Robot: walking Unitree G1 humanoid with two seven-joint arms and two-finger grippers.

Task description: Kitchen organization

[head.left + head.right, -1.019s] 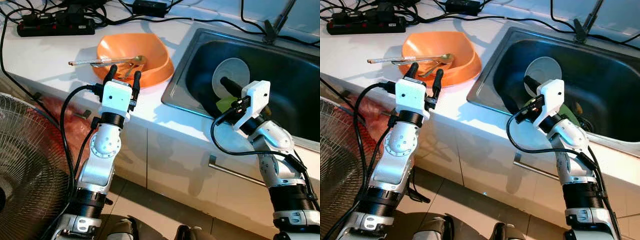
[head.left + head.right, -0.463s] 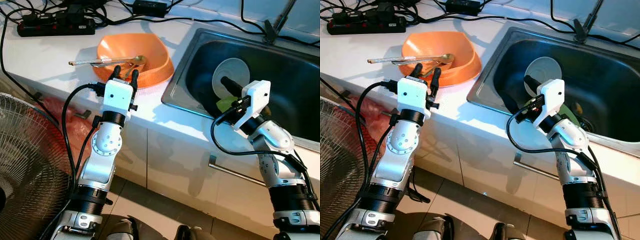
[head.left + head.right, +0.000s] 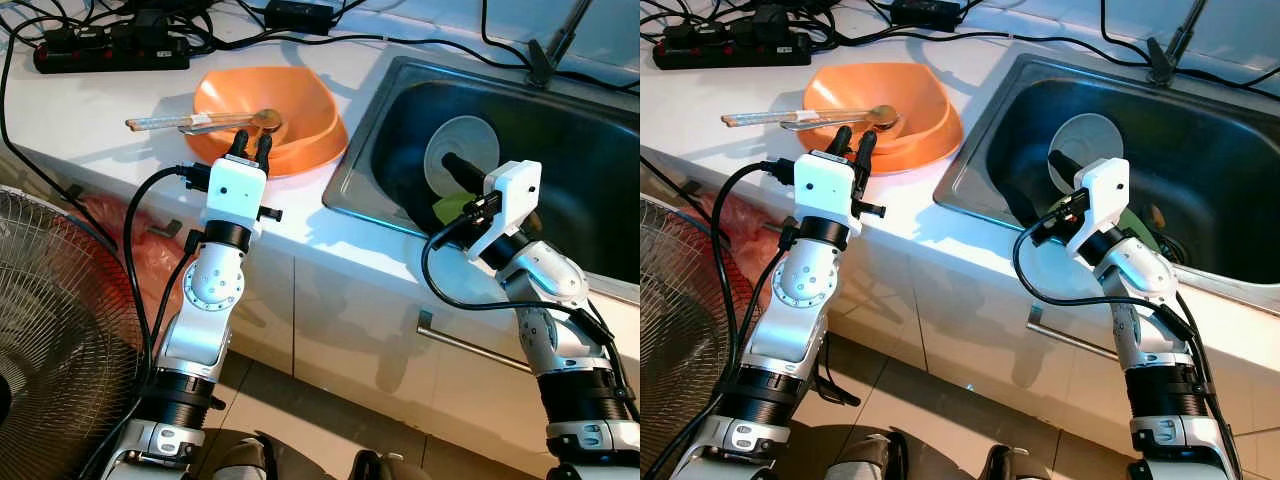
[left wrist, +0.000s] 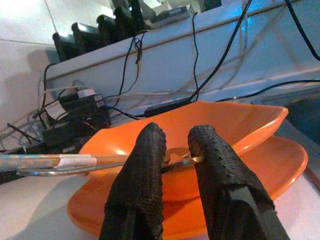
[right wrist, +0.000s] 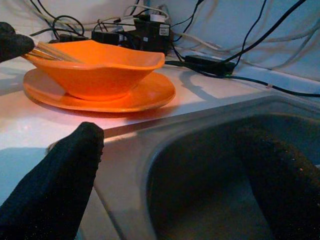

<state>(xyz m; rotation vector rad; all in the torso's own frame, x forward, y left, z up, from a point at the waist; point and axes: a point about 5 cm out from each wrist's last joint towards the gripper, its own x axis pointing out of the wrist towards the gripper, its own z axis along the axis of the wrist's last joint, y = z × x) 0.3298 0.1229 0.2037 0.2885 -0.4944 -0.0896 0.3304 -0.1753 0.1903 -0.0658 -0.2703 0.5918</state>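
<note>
An orange bowl (image 3: 305,105) sits on an orange plate (image 4: 280,160) on the white counter. Chopsticks (image 3: 165,123) and a metal spoon (image 3: 263,118) lie across the bowl. My left gripper (image 3: 251,142) reaches over the bowl's near rim, its fingers (image 4: 145,165) closed to a narrow gap around the thin spoon handle (image 4: 180,161). My right gripper (image 3: 470,185) hangs open over the near left corner of the steel sink (image 3: 600,150), nothing between its fingers (image 5: 65,175). A white plate (image 3: 465,140) lies in the sink, with a green sponge (image 3: 450,208) by it.
A black power strip (image 3: 110,55) and several cables run along the back of the counter. A large fan (image 3: 50,320) stands on the floor at my left. A cabinet handle (image 3: 470,345) sits below the counter edge.
My left gripper stayed almost in place at the bowl's rim and its fingers closed together. The chopsticks and spoon shifted slightly left in the bowl. The right arm stayed still.
</note>
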